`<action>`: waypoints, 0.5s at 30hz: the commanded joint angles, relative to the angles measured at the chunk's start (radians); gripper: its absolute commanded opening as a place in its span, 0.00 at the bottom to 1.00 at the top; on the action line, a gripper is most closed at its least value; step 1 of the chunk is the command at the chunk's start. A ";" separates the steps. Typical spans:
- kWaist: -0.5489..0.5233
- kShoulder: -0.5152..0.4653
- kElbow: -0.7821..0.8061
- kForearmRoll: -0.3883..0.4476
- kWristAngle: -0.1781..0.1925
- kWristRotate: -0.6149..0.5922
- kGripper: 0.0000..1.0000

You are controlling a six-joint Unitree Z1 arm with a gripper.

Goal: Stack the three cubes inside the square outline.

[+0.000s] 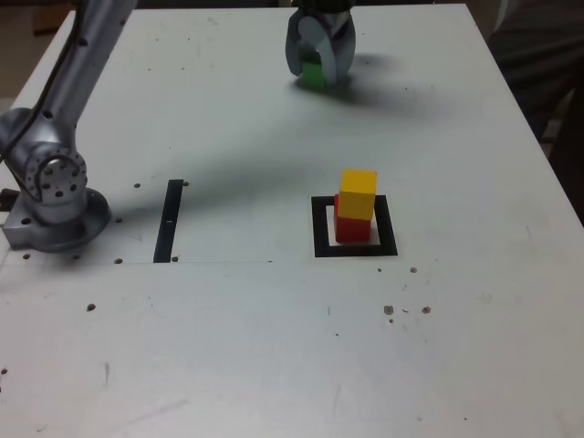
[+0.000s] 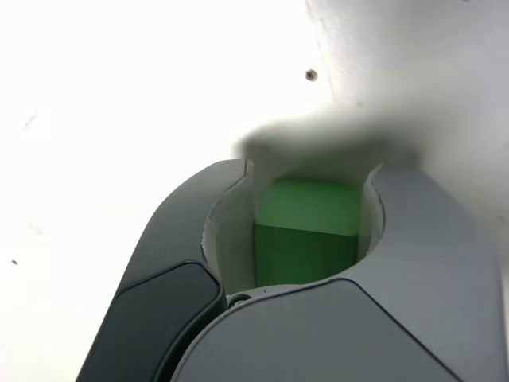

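Claw (image 2: pixel 306 215) pinches green cube (image 2: pixel 308 231) between its fingers, down at tabletop (image 1: pixel 228 319). Black square outline (image 1: pixel 389 226) lies well apart from claw, w/ yellow cube (image 1: pixel 359 182) on red cube (image 1: pixel 352 228) inside. Grasp step, prob. final cube; next: lift clear, carry over, set atop yellow.

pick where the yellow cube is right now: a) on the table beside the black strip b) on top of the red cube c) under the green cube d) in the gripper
B: the yellow cube sits on the red cube, inside the square outline.
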 commanded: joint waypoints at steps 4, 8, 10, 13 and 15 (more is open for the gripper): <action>-0.025 -0.077 0.058 -0.007 -0.002 -0.044 0.35; -0.052 -0.128 0.096 0.012 0.001 -0.099 0.35; -0.070 -0.151 0.113 0.025 0.003 -0.128 0.35; -0.101 -0.184 0.136 0.045 0.008 -0.167 0.35; -0.122 -0.204 0.150 0.060 0.012 -0.189 0.35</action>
